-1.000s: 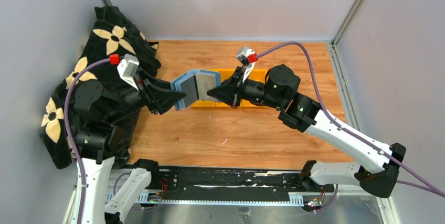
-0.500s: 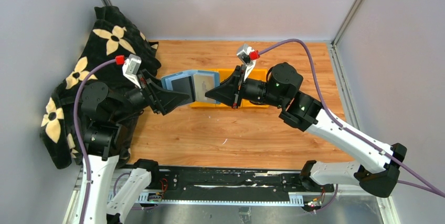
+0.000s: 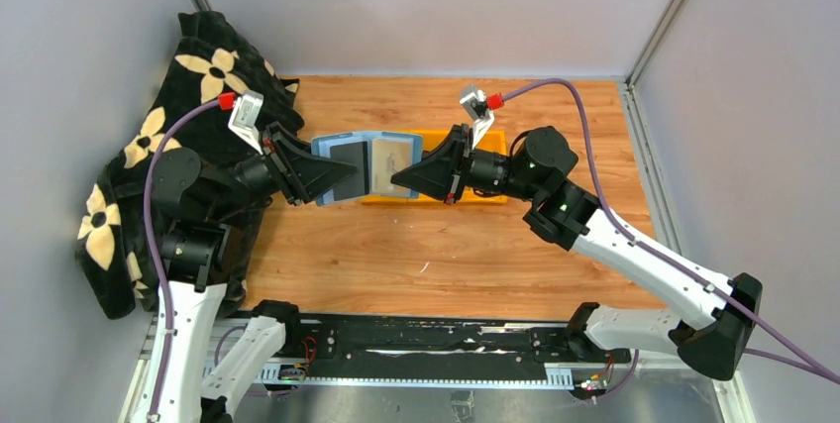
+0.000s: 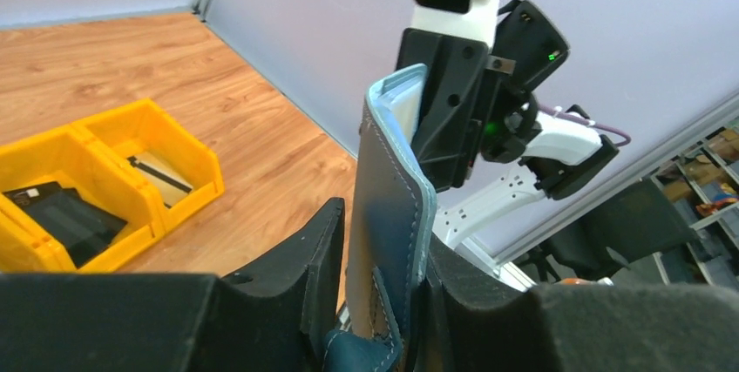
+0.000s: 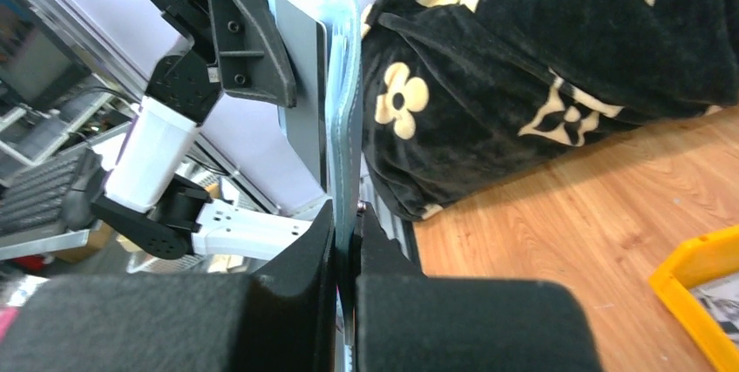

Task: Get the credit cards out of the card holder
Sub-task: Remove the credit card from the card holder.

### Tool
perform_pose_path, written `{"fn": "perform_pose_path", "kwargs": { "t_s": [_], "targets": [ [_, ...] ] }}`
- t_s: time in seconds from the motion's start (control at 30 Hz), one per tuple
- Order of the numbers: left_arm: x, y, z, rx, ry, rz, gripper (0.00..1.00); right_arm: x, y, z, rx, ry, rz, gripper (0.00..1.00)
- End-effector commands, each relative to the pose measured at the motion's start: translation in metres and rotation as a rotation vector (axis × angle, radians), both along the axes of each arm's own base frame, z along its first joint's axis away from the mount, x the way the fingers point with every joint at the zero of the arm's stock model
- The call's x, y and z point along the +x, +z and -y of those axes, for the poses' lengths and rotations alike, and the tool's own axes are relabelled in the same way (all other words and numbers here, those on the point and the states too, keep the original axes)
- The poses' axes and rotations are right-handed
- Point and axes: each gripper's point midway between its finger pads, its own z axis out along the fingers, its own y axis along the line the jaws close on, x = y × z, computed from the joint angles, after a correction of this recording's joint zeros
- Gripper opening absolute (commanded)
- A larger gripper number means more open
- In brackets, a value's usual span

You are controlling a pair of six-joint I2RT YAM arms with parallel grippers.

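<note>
Nothing in these views can be read: no word, brand, number or sign is legible. The pale card (image 3: 389,153) showing in the open card holder (image 4: 392,206) carries faint marks, but they are too small and blurred to make out.
</note>
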Motion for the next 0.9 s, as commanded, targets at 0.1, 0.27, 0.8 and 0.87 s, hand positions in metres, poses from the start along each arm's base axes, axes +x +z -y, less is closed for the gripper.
{"fn": "perform_pose_path", "kwargs": {
  "t_s": [0.1, 0.27, 0.8, 0.87],
  "targets": [
    [-0.018, 0.029, 0.002, -0.023, -0.043, 0.073, 0.31, -0.006, 0.027, 0.015, 0.205, 0.111, -0.064, 0.0],
    [-0.007, 0.024, -0.005, 0.019, 0.041, 0.083, 0.16, -0.009, 0.03, 0.014, 0.24, 0.146, -0.093, 0.0],
    [0.008, 0.004, -0.006, 0.086, 0.056, -0.007, 0.02, 0.044, 0.041, 0.071, 0.211, -0.157, -0.108, 0.58],
    [0.011, 0.002, -0.005, 0.084, 0.054, -0.023, 0.02, 0.035, 0.052, 0.071, 0.217, -0.12, -0.085, 0.6]
  ]
}}
